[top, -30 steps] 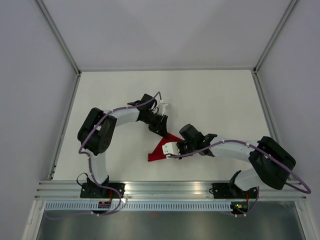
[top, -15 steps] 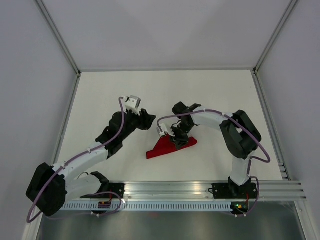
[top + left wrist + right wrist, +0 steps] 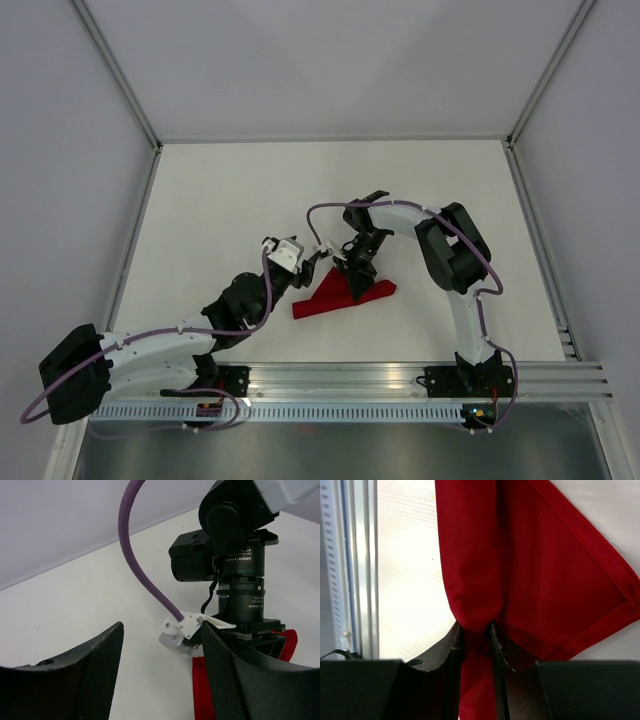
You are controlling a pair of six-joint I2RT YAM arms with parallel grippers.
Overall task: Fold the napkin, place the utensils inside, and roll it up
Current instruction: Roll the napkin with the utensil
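The deep-red napkin (image 3: 333,299) lies bunched into a folded wedge on the white table, a little in front of its middle. My right gripper (image 3: 353,274) comes down onto its near edge and is shut on a gathered fold of the napkin (image 3: 545,570); the cloth is pinched between the two black fingers of the gripper (image 3: 475,630). My left gripper (image 3: 309,262) sits just left of the napkin, open, with nothing held between its fingers (image 3: 95,675). In the left wrist view a strip of the napkin (image 3: 202,695) shows past the gripper (image 3: 160,680). No utensils are in view.
The right arm's wrist and its white camera mount (image 3: 187,630) stand close in front of my left gripper. An aluminium rail (image 3: 340,375) runs along the near table edge, and grey walls (image 3: 60,150) enclose the other sides.
My left arm has swung higher, bringing its gripper up beside the napkin with the jaws wider. The right gripper keeps its pinch on the napkin.
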